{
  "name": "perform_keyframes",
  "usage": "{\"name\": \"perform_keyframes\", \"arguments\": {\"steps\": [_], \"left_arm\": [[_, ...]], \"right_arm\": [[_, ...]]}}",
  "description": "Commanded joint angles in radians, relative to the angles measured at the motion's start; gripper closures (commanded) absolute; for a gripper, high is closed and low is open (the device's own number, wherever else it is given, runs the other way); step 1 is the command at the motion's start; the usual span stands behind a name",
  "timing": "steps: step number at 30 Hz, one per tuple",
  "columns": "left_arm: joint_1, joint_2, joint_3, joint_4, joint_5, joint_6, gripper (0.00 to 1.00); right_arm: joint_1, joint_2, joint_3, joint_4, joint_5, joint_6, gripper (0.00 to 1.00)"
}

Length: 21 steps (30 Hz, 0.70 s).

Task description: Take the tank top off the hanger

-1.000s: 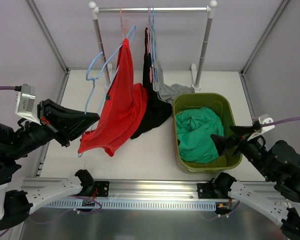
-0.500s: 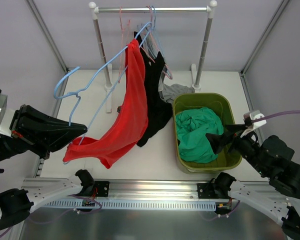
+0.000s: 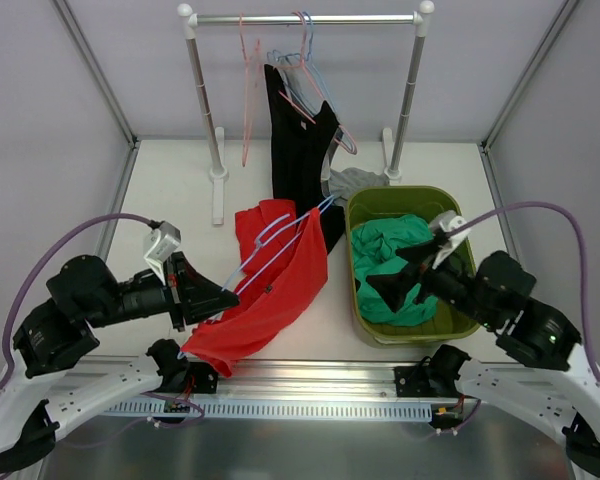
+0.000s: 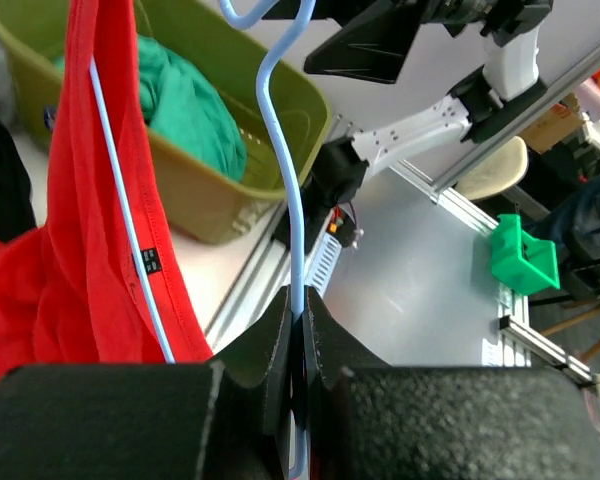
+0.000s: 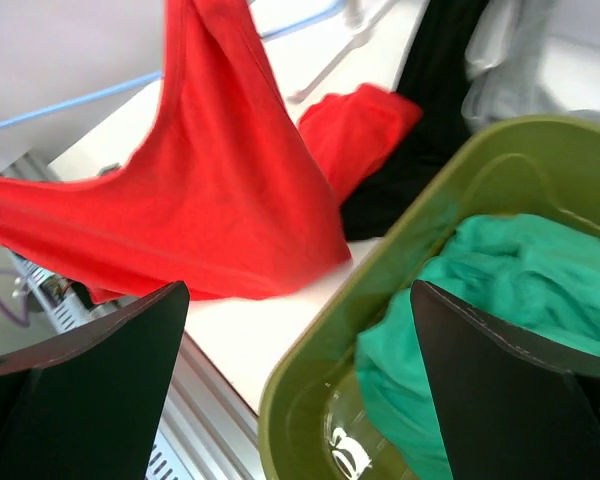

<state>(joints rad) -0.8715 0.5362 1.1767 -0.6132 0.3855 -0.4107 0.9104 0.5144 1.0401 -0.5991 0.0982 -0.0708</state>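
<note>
So far the task looks only partly done. The hanger (image 3: 280, 243), a thin blue wire one, is clear of the rack (image 3: 305, 18) that stands behind the basket (image 3: 405, 190), and it is held tilted high over the table (image 3: 180, 180) to the left of the basket. The red tank top (image 3: 280, 295) is still on it: in the left wrist view the blue wire runs down inside the red cloth, and one strap loops over it. Most of the cloth hangs in the air just left of the basket, with a fold further back, near the hem of the black garment (image 3: 295, 130) that hangs from the rack.

The left gripper (image 4: 300, 310) is closed tight on the hanger's wire, well to the left of the basket, near the front edge of the table. The right gripper (image 3: 395, 272) has its fingers spread as wide as they go and holds nothing; it hangs over the basket's left side, above the green cloth (image 3: 405, 245), and points toward the red top.

What is left, I judge, is the main part: the free gripper must take hold of the cloth and draw it off while the other holds the hanger fast.
</note>
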Motion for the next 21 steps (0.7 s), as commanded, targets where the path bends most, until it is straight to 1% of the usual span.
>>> {"name": "perform_keyframes", "arguments": {"steps": [1, 2, 3, 4, 5, 7, 10, 15, 18, 21], "left_arm": [[-0.007, -0.099, -0.063, 0.078, -0.031, -0.088, 1.00], [-0.007, -0.117, -0.081, 0.078, -0.028, -0.095, 1.00], [-0.007, -0.123, -0.098, 0.078, -0.020, -0.111, 1.00], [-0.007, -0.130, -0.132, 0.076, -0.016, -0.115, 1.00], [-0.007, -0.131, -0.146, 0.076, -0.011, -0.119, 1.00], [-0.007, -0.124, -0.175, 0.076, -0.002, -0.132, 1.00], [-0.006, -0.101, -0.186, 0.079, 0.015, -0.142, 1.00], [-0.007, -0.093, -0.186, 0.082, 0.012, -0.148, 1.00], [-0.007, -0.097, -0.181, 0.086, 0.009, -0.148, 1.00], [-0.007, -0.110, -0.178, 0.086, 0.003, -0.149, 1.00]], "right_arm": [[0.004, 0.082, -0.076, 0.195, -0.158, 0.015, 0.00], [0.004, 0.128, -0.086, 0.262, -0.170, 0.019, 0.01], [0.004, 0.154, -0.092, 0.295, -0.181, 0.022, 0.02], [0.004, 0.180, -0.098, 0.327, -0.208, 0.029, 0.07], [0.004, 0.209, -0.100, 0.393, -0.221, 0.032, 0.10], [0.005, 0.295, -0.094, 0.445, -0.229, 0.042, 0.15], [0.005, 0.389, -0.077, 0.568, -0.216, 0.042, 0.18], [0.008, 0.495, -0.026, 0.636, -0.276, 0.057, 0.25], [0.012, 0.536, -0.025, 0.648, -0.256, 0.058, 0.36], [0.012, 0.550, -0.029, 0.650, -0.238, 0.057, 0.62]]}}
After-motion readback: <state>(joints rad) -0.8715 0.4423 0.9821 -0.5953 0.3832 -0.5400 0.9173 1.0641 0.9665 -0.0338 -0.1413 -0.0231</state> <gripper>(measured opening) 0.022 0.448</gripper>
